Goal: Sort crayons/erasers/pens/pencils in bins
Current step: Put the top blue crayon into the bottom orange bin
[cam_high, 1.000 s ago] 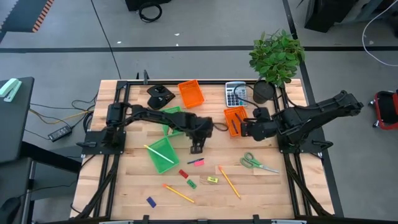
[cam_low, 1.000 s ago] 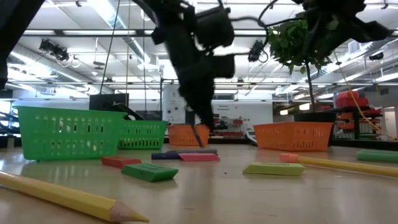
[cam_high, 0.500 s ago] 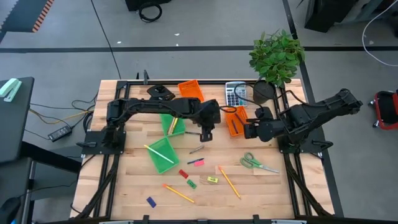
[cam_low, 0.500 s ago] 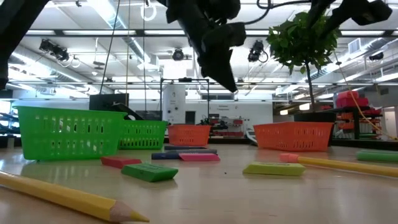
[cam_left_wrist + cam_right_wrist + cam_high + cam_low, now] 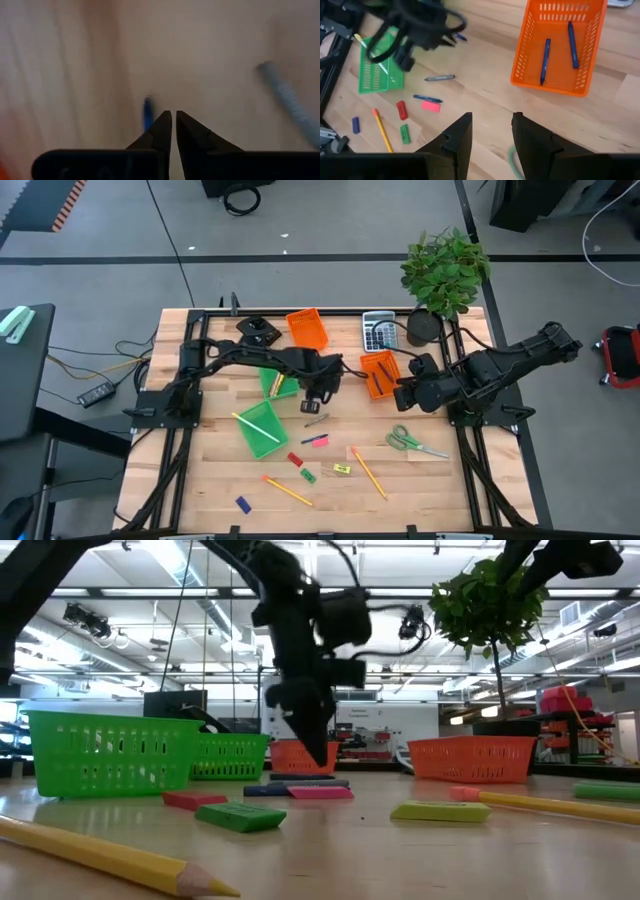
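A: Item, grey pen [image 5: 316,420]: where, and how does it lie?

B: On the bare wood mid-table, long axis roughly left to right in the high view, right end tipped slightly toward the far edge. The left gripper [image 5: 313,404] hangs just above it, fingers drawn almost together on nothing.

A: Item, dark blue pen [image 5: 427,98]?

B: Nearer the front, lying about parallel to the grey one, just beside the pink eraser [image 5: 320,441].

A: Open room?

B: Clear wood all round the grey pen. The front half holds the red eraser [image 5: 294,459], green eraser [image 5: 308,475], yellow eraser [image 5: 342,469], blue eraser [image 5: 242,504], two loose pencils [image 5: 288,490] lying diagonally, and scissors [image 5: 415,443] to the right.

A: Containers?

B: Near orange bin [image 5: 560,75]: two blue pens [image 5: 546,54] along its length. Far orange bin [image 5: 308,330]: contents I cannot tell. Front green bin [image 5: 262,435]: one pencil [image 5: 250,423] across it. Second green bin [image 5: 278,380]: partly under the left arm.

A: Right gripper [image 5: 492,135]?

B: Fingers apart, empty, beside the near orange bin's right side.
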Robot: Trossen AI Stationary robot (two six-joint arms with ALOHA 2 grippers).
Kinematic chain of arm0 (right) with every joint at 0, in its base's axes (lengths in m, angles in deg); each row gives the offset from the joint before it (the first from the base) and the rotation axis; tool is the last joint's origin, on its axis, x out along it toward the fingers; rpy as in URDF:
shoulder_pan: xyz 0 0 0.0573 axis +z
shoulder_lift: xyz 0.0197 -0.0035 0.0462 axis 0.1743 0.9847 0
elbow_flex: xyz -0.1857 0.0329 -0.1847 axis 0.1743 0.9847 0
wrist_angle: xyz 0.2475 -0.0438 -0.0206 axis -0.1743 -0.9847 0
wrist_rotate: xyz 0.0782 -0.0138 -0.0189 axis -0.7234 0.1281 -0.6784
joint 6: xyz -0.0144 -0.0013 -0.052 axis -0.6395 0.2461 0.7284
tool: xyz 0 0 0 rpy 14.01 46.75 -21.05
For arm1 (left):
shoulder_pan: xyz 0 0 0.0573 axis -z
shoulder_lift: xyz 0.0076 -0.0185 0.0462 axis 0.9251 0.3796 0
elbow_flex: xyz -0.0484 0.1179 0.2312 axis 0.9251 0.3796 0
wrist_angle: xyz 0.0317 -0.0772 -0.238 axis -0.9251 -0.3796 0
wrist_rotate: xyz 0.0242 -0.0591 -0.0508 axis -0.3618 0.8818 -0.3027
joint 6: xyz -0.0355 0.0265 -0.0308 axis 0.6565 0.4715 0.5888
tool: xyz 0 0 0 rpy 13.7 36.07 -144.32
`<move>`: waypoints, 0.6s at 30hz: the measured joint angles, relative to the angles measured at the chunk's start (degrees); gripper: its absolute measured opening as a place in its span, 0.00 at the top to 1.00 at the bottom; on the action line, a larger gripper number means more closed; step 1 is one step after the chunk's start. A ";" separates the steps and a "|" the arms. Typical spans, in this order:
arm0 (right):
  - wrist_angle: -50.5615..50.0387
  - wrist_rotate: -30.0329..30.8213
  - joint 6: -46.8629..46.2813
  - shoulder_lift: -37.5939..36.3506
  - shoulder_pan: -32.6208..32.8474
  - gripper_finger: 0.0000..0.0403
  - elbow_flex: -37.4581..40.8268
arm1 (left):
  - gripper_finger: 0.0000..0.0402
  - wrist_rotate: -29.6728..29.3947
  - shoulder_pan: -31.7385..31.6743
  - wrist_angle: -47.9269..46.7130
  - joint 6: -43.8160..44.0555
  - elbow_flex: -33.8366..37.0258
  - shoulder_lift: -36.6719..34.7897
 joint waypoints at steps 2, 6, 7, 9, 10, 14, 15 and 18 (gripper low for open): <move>0.08 -0.59 0.03 -0.04 0.00 0.64 -0.04 | 0.91 -0.85 -1.13 2.37 3.19 1.66 -0.13; -0.06 -4.70 1.83 -0.03 0.02 0.64 -0.04 | 0.86 -1.48 -2.82 3.85 5.90 1.45 -0.83; -0.04 -5.37 2.48 0.00 0.02 0.64 -0.04 | 0.84 -1.48 -3.06 4.54 5.58 0.93 -0.90; -0.07 -5.62 2.89 -0.02 0.02 0.64 -0.04 | 0.81 -1.43 -3.47 4.33 3.51 0.28 -0.96; -0.07 -5.60 3.10 -0.02 0.02 0.64 -0.04 | 0.80 -1.24 -3.68 4.34 2.28 0.26 -0.96; -0.02 -5.84 3.68 -0.02 0.02 0.64 -0.04 | 0.74 6.95 -5.95 4.88 0.48 0.26 -0.96; -0.03 -6.30 3.99 -0.01 0.02 0.64 -0.04 | 0.72 8.04 -6.65 4.76 1.22 0.26 -0.95; -0.09 -7.67 5.54 -0.01 0.48 0.64 -0.04 | 0.66 8.64 -8.56 4.63 1.44 0.26 -1.01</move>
